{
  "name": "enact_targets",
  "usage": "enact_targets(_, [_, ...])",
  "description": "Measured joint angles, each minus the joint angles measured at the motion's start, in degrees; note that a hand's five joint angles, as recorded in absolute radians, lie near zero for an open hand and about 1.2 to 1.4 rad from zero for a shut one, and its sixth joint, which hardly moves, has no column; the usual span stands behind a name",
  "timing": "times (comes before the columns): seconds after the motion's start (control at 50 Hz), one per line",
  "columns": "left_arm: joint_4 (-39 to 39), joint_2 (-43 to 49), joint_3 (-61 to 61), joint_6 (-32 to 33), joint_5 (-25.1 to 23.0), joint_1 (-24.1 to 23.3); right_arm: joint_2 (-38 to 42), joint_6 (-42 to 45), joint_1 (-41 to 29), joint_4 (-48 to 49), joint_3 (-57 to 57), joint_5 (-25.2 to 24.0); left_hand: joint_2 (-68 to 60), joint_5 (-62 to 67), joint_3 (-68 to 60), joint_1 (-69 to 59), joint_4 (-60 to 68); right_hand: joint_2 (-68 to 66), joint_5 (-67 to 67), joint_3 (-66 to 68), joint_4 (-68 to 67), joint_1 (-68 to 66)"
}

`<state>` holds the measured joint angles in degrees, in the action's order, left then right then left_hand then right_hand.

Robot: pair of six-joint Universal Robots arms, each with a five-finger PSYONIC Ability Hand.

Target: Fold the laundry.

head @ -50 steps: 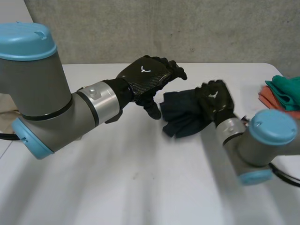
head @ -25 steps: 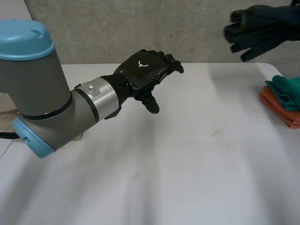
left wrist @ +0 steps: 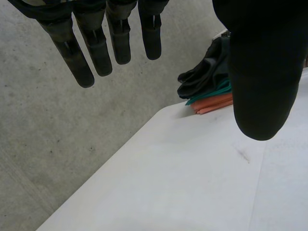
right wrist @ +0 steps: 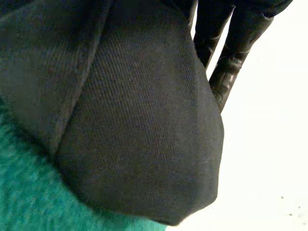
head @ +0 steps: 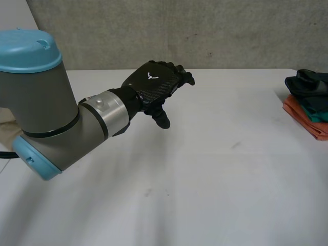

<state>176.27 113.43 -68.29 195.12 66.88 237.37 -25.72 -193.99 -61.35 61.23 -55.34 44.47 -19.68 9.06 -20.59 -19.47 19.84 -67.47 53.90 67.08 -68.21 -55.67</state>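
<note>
The left arm (head: pixel 61 123) reaches in from nine o'clock, and the left hand (head: pixel 155 86) hangs above the white table (head: pixel 205 184), around eleven o'clock of its centre. Its fingers are loosely extended toward two o'clock and its thumb points down. Over at three o'clock, right at the table's edge, sits a pile: orange cloth (head: pixel 300 114) at the bottom, teal cloth (head: pixel 319 108) on it, dark cloth (head: pixel 297 84) on top.

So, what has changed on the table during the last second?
The right hand lifted the dark cloth from the middle of the table, swung it up and to the right, and brought it down on the teal cloth lying on the orange cloth. The left hand stayed open above the table, barely shifting.
</note>
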Motion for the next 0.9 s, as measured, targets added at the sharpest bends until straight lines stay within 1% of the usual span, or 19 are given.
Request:
enact_targets(0.02, [0.0, -0.2, -0.1, 0.0, 0.2, -0.1, 0.1, 0.2, 1.1, 0.3, -0.9, -2.0, 0.0, 0.2, 0.0, 0.0, 0.0, -0.2, 0.5, 0.0, 0.0, 0.0])
enact_targets(0.08, [0.0, -0.4, -0.1, 0.0, 0.3, -0.1, 0.1, 0.5, 1.7, 1.1, -1.5, -3.4, 0.0, 0.4, 0.0, 0.0, 0.0, -0.2, 1.0, 0.0, 0.0, 0.0])
enact_targets(0.22, [-0.1, -1.0, -0.2, 0.0, 0.3, -0.1, 0.1, 1.5, 1.8, 2.7, -3.0, -3.7, 0.0, 0.4, 0.0, 0.0, 0.0, 2.0, -0.3, -2.1, 2.2, 1.3])
enact_targets(0.24, [-0.1, -1.1, -0.2, 0.0, 0.3, -0.1, -0.7, 2.3, 1.8, 2.8, -4.2, -3.4, 0.0, 0.4, 0.0, 0.0, 0.1, 19.6, -15.3, -19.2, 18.3, 16.3])
enact_targets(0.26, [-0.1, -1.2, -0.2, 0.0, 0.3, -0.1, -1.0, 2.5, 1.8, 2.8, -4.6, -3.3, 0.0, 0.5, 0.0, 0.0, 0.1, 22.0, -17.5, -20.4, 20.6, 18.5])
enact_targets(0.3, [0.0, -1.3, -0.2, 0.0, 0.3, -0.1, -3.1, 3.5, 2.0, 2.1, -6.6, -2.6, 0.0, 0.6, 0.0, 0.0, 0.1, 40.7, -34.5, -38.7, 38.9, 35.5])
enact_targets(0.34, [0.0, -1.5, -0.1, 0.0, 0.3, -0.1, -5.6, 4.4, 2.4, 0.5, -8.7, -1.9, 0.0, 0.7, 0.0, 0.0, 0.1, 51.8, -46.0, -51.1, 51.9, 42.6])
enact_targets(0.5, [0.0, -2.4, 0.0, 0.0, 0.1, 0.0, -16.0, 8.8, 7.3, -13.0, -14.6, 0.1, 0.0, 0.7, 0.0, 0.0, 0.1, 54.8, -50.1, -54.9, 54.6, 43.4])
enact_targets(0.52, [0.0, -2.6, -0.1, -0.1, 0.1, 0.0, -18.6, 13.3, 10.0, -19.9, -15.3, 0.7, 0.0, 0.7, 0.0, 0.0, 0.1, 54.8, -50.1, -54.9, 54.6, 43.4])
enact_targets(0.54, [0.0, -2.7, -0.1, -0.1, 0.1, 0.0, -19.0, 14.4, 10.5, -21.4, -15.4, 0.9, 0.0, 0.7, 0.0, 0.0, 0.1, 54.8, -50.1, -54.9, 54.6, 43.4])
enact_targets(0.58, [0.0, -2.8, -0.2, -0.1, 0.1, 0.1, -20.9, 21.8, 13.4, -28.9, -15.0, 3.3, 0.0, 0.7, 0.0, 0.0, 0.1, 54.8, -50.1, -54.9, 54.6, 43.4])
enact_targets(0.64, [0.0, -2.9, -0.3, -0.2, 0.1, 0.1, -22.0, 27.9, 15.3, -34.2, -14.1, 6.5, 0.0, 0.1, 0.0, 0.0, 0.1, 54.8, -50.1, -54.9, 54.6, 43.4])
enact_targets(0.7, [-0.1, -3.0, -0.4, -0.3, 0.3, 0.3, -23.6, 39.3, 18.2, -43.1, -11.4, 14.6, 0.0, 0.4, 0.0, 0.0, 0.1, 54.8, -50.1, -54.9, 54.6, 43.4])
enact_targets(0.74, [0.0, -3.4, -0.4, -0.4, 0.9, 0.5, -24.5, 43.7, 18.0, -46.1, -9.6, 20.4, 0.0, 0.4, 0.0, 0.0, 0.1, 54.8, -50.1, -54.9, 54.6, 43.4])
enact_targets(0.76, [0.0, -3.4, -0.4, -0.4, 0.9, 0.5, -24.5, 43.7, 18.0, -46.1, -9.6, 20.4, 0.0, 0.4, 0.0, 0.0, 0.1, 54.8, -50.1, -54.9, 54.6, 43.4])
enact_targets(0.78, [0.0, -4.0, -0.4, -0.4, 2.1, 0.9, -25.9, 44.5, 16.2, -46.8, -8.5, 24.9, 0.0, 0.4, 0.0, 0.0, 0.1, 54.8, -50.1, -54.9, 54.6, 43.4])
enact_targets(0.82, [0.3, -4.8, -0.4, -0.4, 4.4, 1.9, -28.8, 42.7, 12.8, -46.5, -8.2, 29.4, 0.0, 0.4, 0.0, 0.0, 0.0, 54.8, -50.1, -54.9, 54.6, 43.4])
enact_targets(0.86, [0.4, -5.0, -0.5, -0.4, 5.1, 2.2, -29.7, 41.8, 11.9, -46.2, -8.3, 30.0, 0.0, 0.4, 0.0, 0.0, 0.0, 54.8, -50.1, -54.9, 54.6, 43.4])
enact_targets(0.9, [1.5, -6.4, -0.6, -0.2, 9.5, 4.1, -35.5, 34.9, 6.3, -43.8, -11.0, 31.6, 0.2, -0.4, 0.6, 0.2, -0.4, 54.8, -50.1, -54.9, 54.6, 43.4])
